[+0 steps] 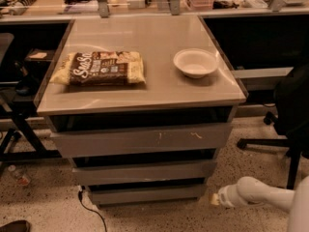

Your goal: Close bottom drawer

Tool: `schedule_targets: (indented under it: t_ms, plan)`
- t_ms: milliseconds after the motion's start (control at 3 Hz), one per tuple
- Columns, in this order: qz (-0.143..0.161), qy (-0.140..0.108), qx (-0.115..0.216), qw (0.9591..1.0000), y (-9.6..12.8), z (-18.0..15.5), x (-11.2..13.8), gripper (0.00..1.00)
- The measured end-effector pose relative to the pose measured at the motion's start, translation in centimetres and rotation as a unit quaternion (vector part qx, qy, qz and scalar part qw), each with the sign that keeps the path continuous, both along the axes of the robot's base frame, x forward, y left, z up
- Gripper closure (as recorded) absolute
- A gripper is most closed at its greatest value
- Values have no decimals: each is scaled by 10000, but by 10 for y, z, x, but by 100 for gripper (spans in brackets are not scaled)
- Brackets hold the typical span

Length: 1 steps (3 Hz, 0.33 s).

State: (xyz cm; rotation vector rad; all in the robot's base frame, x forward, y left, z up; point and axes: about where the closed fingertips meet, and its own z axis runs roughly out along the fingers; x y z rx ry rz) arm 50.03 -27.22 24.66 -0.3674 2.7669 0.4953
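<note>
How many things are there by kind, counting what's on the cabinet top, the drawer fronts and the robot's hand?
Snack bag: 1, on the cabinet top
Bowl: 1, white, also on top
Drawer fronts: 3, top drawer, middle drawer, bottom drawer
Hand: 1, low by the bottom drawer's right end
Total: 6

Grey bottom drawer [147,194], tool [215,199] just beside

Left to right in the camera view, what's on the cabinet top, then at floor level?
Top: snack bag → white bowl. Floor level: bottom drawer → gripper, just off the drawer front's right end → office chair.
</note>
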Motion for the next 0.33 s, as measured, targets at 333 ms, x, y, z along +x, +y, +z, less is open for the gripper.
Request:
schedule_targets:
  t_ms: [333]
  plan:
    - [-1108, -278, -447, 9925, -79, 61, -24, 100]
